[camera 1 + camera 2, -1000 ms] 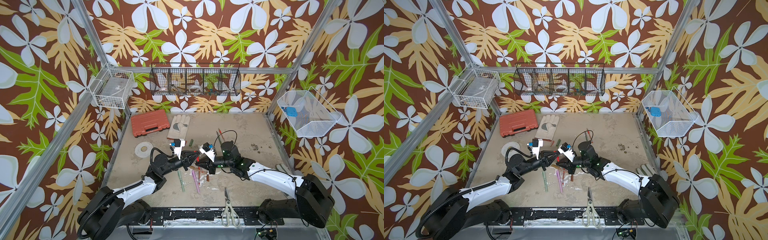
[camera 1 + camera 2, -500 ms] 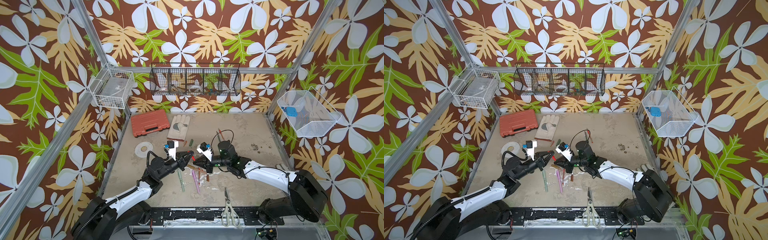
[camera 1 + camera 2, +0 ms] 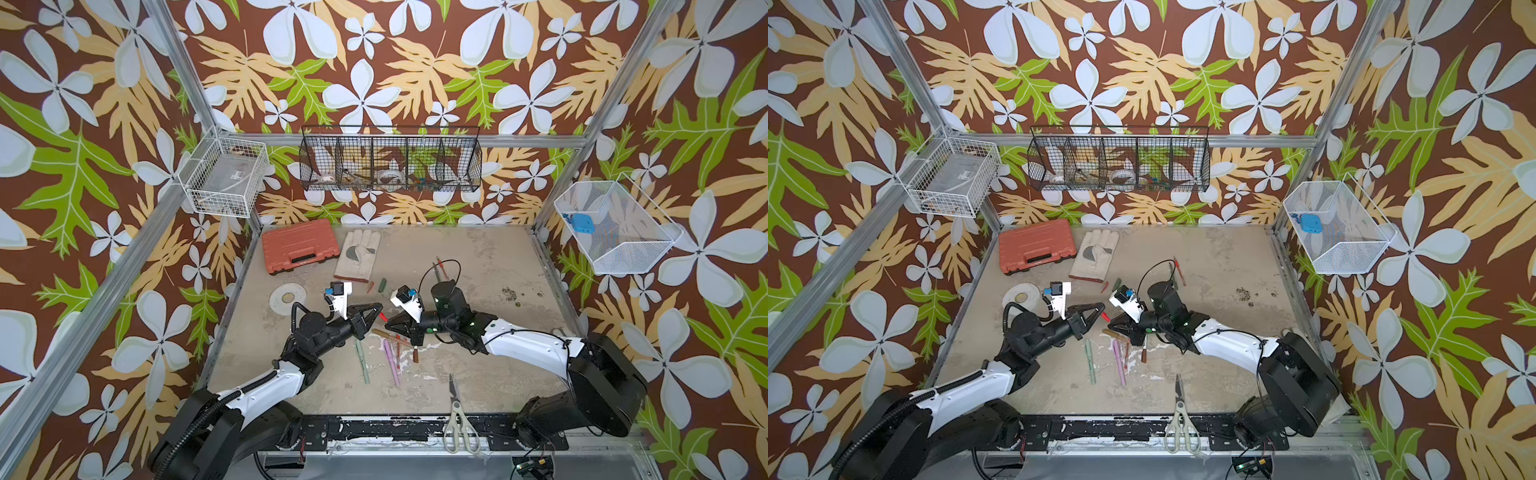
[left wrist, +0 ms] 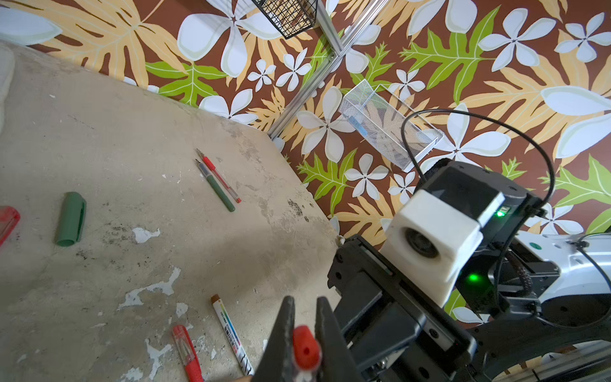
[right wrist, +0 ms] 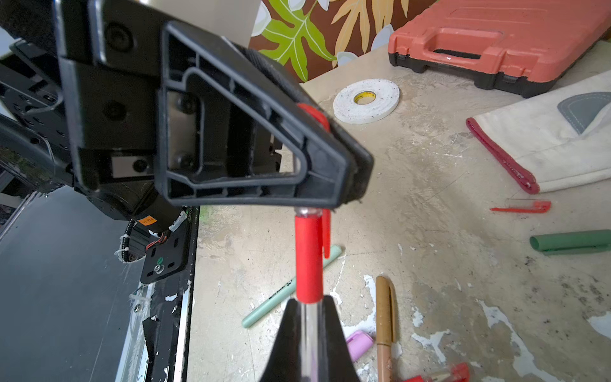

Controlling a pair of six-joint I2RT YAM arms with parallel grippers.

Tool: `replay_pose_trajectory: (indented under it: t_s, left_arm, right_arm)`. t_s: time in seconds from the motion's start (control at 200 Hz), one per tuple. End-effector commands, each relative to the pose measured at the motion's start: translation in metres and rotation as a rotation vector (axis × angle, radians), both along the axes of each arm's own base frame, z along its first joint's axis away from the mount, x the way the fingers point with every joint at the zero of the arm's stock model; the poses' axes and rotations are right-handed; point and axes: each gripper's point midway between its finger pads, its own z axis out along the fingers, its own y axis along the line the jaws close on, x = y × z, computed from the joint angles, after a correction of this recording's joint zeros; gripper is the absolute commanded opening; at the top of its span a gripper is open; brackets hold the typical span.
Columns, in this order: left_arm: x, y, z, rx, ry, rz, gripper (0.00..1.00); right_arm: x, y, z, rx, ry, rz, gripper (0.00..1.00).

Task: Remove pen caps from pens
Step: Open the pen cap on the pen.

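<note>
I have a red pen (image 5: 309, 325) strung between my two pincers, held in the air just above the scatter of pens near the middle of the table (image 3: 478, 266). My right pincer (image 5: 309, 306) is clamped tight on the clear barrel. My left pincer (image 4: 305, 314) is clamped tight on the cap (image 4: 305, 350), whose round red end shows between the jaws in the left wrist view. The two sets of tips stand close, almost nose to nose, so I judge the cap is not yet off and this is the pulling step itself. Whether it has begun to slip I cannot tell. The next move calls for a straight pull apart along the line of the pen, with neither grip slackening. A sideways drag could bend the thin barrel or let it slide through my right jaws. Farther back lie a bare green pen (image 4: 216, 186), a bare red one (image 4: 221, 179) touching it, and a loose green cap (image 4: 71, 218), so some of the job looks done. A pale green pen (image 5: 277, 298), a tan pen (image 5: 383, 320) and others below me look capped and waiting.
</note>
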Motion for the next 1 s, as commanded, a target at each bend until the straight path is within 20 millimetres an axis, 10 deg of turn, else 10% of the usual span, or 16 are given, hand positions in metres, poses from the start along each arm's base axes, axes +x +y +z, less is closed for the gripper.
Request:
replay_pose_trajectory:
  t_s: [0.0,0.626,0.996]
  left_arm:
    - [0.019,0.024,0.035,-0.063,-0.128,0.167,0.0]
    - [0.019,0.039,0.041,-0.111,-0.147,0.202,0.0]
    - [0.023,0.058,0.041,-0.139,-0.12,0.311,0.0]
  right_arm:
    - [-0.013,-0.025,-0.047,-0.182,0.153,-0.05,0.0]
    - [-0.045,-0.013,-0.054,-0.177,0.16,0.115,0.0]
    - [-0.005,-0.036,-0.046,-0.273,-0.012,-0.171,0.0]
